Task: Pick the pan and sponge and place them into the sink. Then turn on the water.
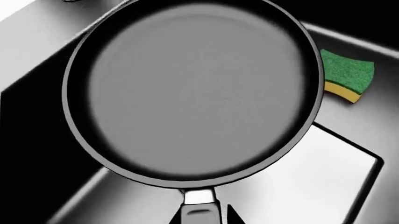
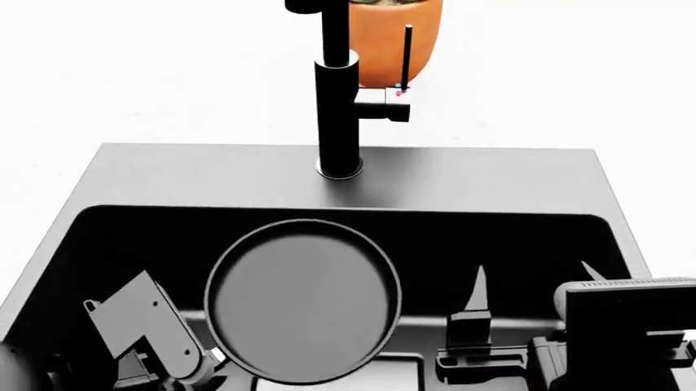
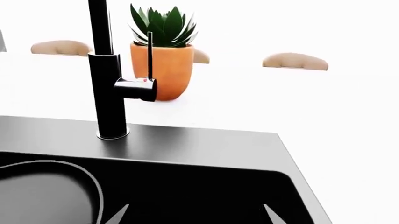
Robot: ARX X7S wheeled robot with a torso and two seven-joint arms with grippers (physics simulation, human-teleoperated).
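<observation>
The black pan point(image 1: 193, 88) fills the left wrist view and hangs in the sink point(image 2: 163, 175), high over its floor. My left gripper point(image 1: 199, 217) is shut on the pan's grey handle point(image 1: 199, 210), with a dark finger on each side. The pan also shows in the head view point(image 2: 302, 301). The green and yellow sponge point(image 1: 346, 75) lies on the sink floor just past the pan's rim. My right gripper point(image 2: 533, 281) is open and empty over the sink's right part, with its tips wide apart point(image 3: 194, 214). No water runs from the faucet point(image 2: 337, 106).
The faucet's thin lever point(image 2: 408, 53) stands upright at its right side, in front of an orange plant pot point(image 2: 397, 32). The bright square drain plate point(image 1: 324, 182) lies below the pan. The left arm's link point(image 2: 142, 322) is at the sink's near left.
</observation>
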